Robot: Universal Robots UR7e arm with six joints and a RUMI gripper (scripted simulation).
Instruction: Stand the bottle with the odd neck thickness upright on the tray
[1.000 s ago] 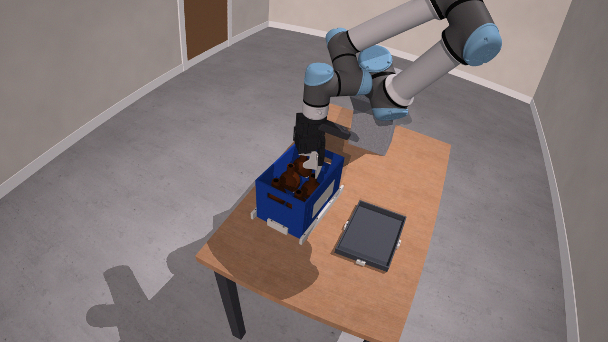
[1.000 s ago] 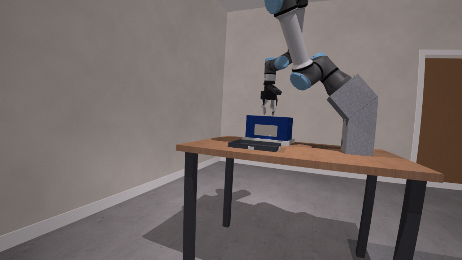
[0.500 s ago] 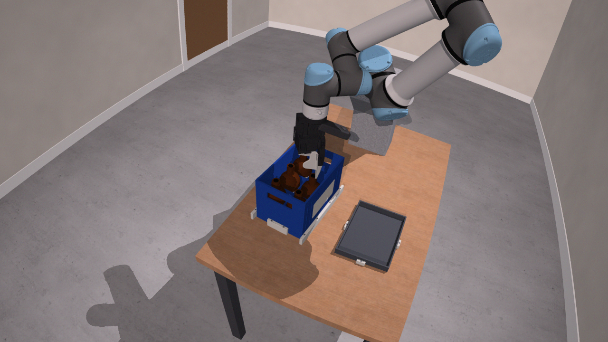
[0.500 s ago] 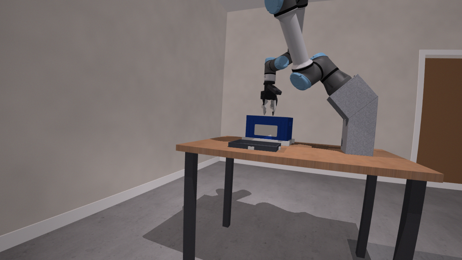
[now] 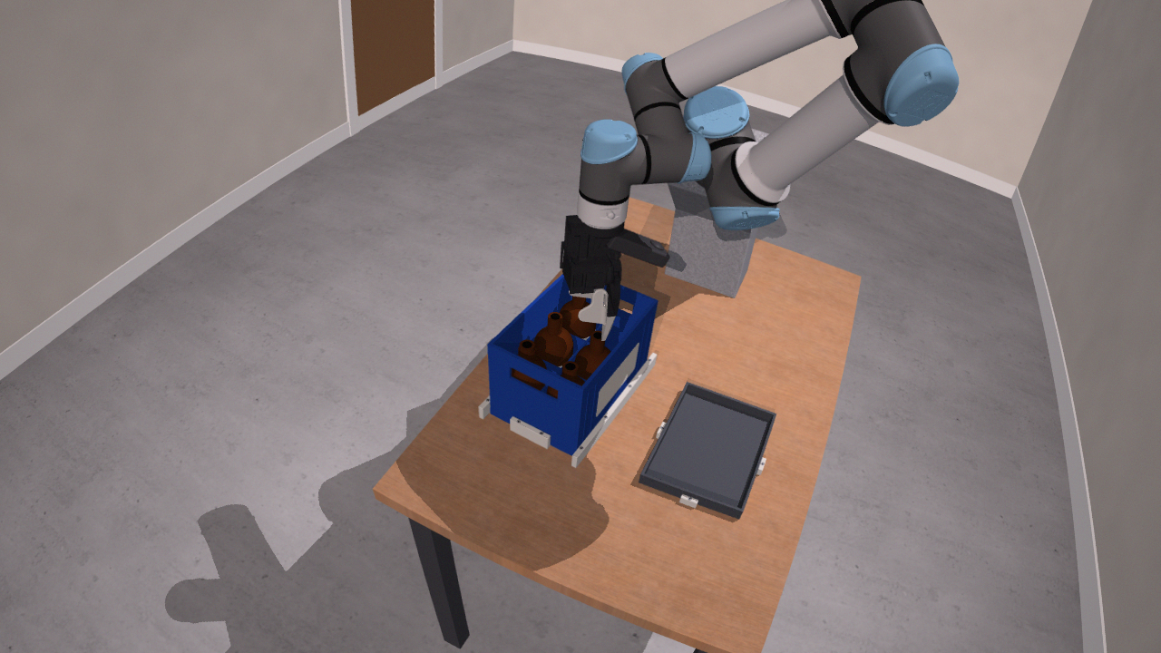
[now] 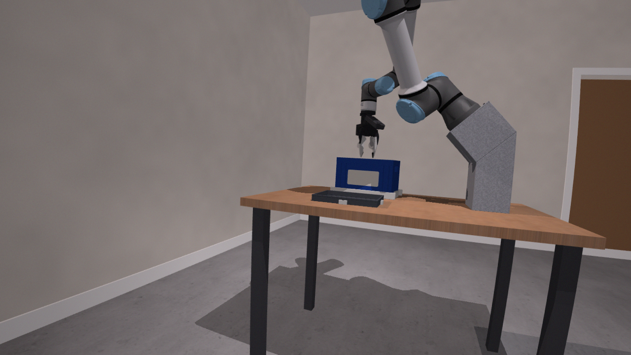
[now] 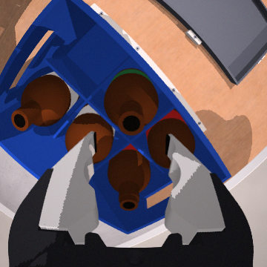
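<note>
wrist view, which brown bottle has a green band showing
The bottle in the crate's upper middle, its mouth above the gap between the fingertips; no other bottle shows green.

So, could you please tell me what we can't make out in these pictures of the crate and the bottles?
- Which neck differs: wrist view, the necks lean different ways, and two are hidden by the hand's fingertips.
- Bottles: exterior view, hidden by the near wall of the crate.
- Inside floor of the tray: exterior view, mostly hidden by its rim.
- Upper arm joint: exterior view, cut off by the top edge.
</note>
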